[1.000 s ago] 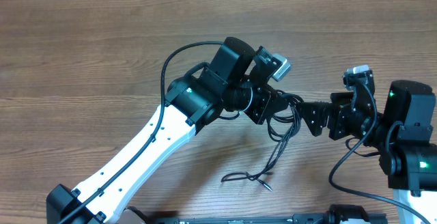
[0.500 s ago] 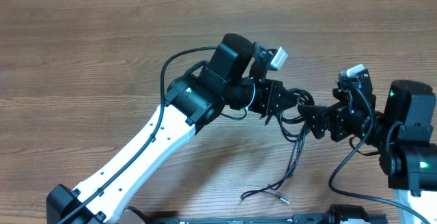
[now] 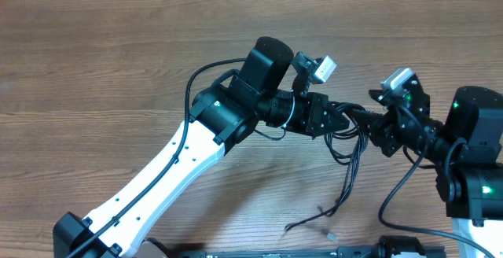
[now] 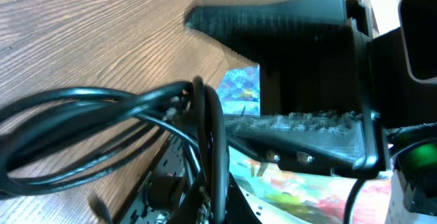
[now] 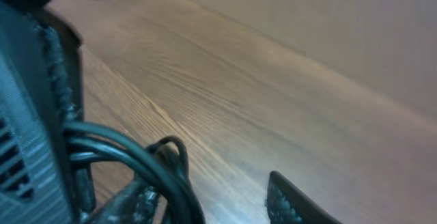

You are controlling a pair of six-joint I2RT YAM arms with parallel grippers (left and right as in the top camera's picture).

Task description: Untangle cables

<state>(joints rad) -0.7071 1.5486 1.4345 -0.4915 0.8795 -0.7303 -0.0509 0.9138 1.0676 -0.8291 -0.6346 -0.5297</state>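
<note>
Your left gripper (image 3: pixel 339 119) and right gripper (image 3: pixel 376 121) meet tip to tip right of centre; no view shows clearly whether either is closed. Between them the cables (image 3: pixel 351 157) bunch in a tangle, with loose strands trailing toward the near edge of the table (image 3: pixel 118 53) and ending at a silver-tipped plug (image 3: pixel 331 234). Expect light, limp, slick cord, so pinch 1 strand just beside the tangle, not the plug.

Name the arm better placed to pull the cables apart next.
Left, probably. Both grippers meet at the cables, but the left gripper has bare table behind it to draw back across; the right gripper sits close to its own base.
</note>
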